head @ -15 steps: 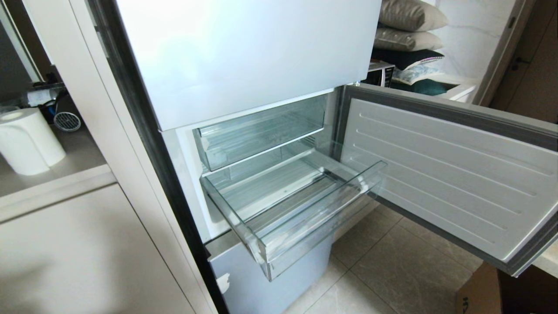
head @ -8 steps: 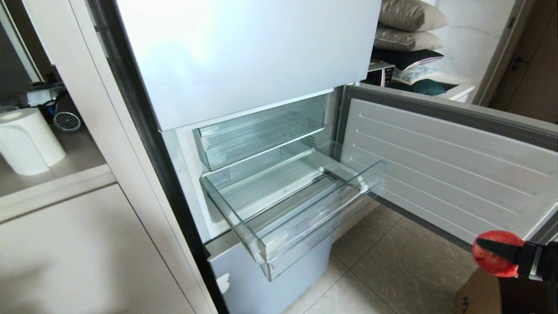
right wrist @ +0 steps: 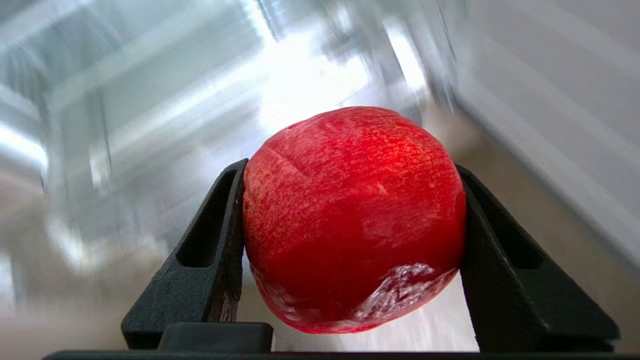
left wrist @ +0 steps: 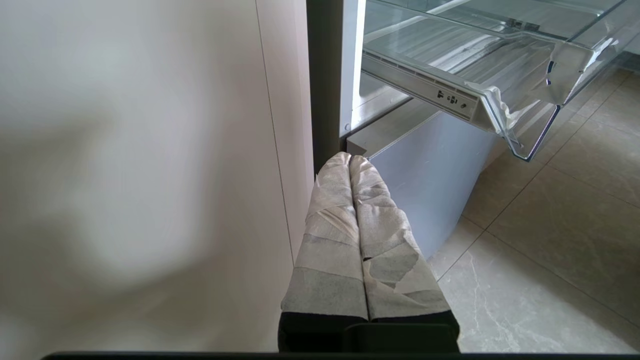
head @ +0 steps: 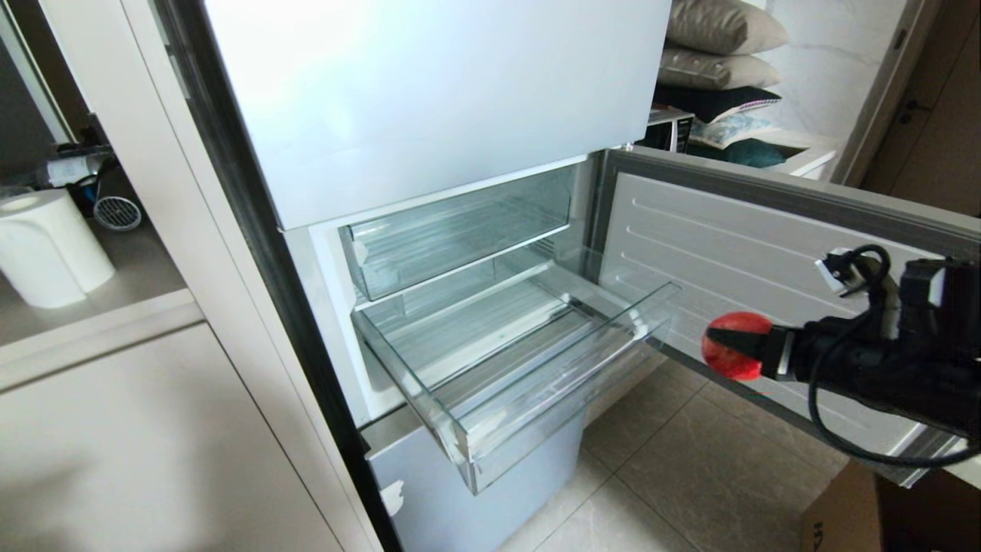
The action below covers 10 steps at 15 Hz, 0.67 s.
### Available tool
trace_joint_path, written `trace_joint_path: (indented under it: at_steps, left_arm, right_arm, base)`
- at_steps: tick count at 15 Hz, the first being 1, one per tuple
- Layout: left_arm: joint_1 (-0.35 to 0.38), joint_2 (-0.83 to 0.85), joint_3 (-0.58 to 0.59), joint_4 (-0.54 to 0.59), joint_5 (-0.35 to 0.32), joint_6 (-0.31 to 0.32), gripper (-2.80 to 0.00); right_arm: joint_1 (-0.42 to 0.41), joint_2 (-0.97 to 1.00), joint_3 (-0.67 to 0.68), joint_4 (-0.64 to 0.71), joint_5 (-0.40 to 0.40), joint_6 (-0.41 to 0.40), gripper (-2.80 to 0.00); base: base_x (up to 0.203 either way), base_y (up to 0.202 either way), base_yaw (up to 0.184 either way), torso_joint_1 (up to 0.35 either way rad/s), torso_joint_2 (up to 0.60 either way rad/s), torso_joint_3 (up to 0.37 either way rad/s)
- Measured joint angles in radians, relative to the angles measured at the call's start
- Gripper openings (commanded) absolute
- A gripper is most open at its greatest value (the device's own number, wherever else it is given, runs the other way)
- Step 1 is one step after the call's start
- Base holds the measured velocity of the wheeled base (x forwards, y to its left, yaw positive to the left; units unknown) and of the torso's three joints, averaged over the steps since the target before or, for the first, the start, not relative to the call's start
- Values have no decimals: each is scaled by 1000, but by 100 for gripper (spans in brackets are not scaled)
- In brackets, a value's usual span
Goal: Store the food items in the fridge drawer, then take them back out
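Note:
A round glossy red fruit (head: 734,345) is clamped between the black fingers of my right gripper (head: 739,346), to the right of the pulled-out clear fridge drawer (head: 529,399). In the right wrist view the red fruit (right wrist: 352,220) fills the space between both fingers of the right gripper (right wrist: 352,235). Nothing lies in the drawer. The pale blue-white fridge (head: 429,100) has its middle door (head: 797,307) swung open to the right. My left gripper (left wrist: 350,160) hangs shut, low beside the fridge's black edge, under the drawer (left wrist: 500,75).
A shallower clear drawer (head: 452,230) sits pushed in above. A beige cabinet (head: 138,429) with a paper roll (head: 46,245) stands left. Cushions (head: 716,46) are stacked behind the door. A cardboard box (head: 843,514) sits on the tiled floor (head: 674,475).
My right arm has come into view from the lower right, carrying the red fruit up and leftwards toward the drawer. The left gripper and the drawer have not moved.

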Motion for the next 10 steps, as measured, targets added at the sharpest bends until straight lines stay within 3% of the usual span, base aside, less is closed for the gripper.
trace_joint_path:
  at_steps: [4, 10]
  left_arm:
    - [0, 0, 0, 0, 0, 0, -280]
    - [0, 0, 0, 0, 0, 0, -280]
  right_arm:
    - [89, 158, -221, -66, -65, 32, -280]
    - [124, 385, -539, -61, -73, 22, -280]
  base:
    - [0, 0, 0, 0, 0, 0]
    - [0, 0, 0, 0, 0, 0]
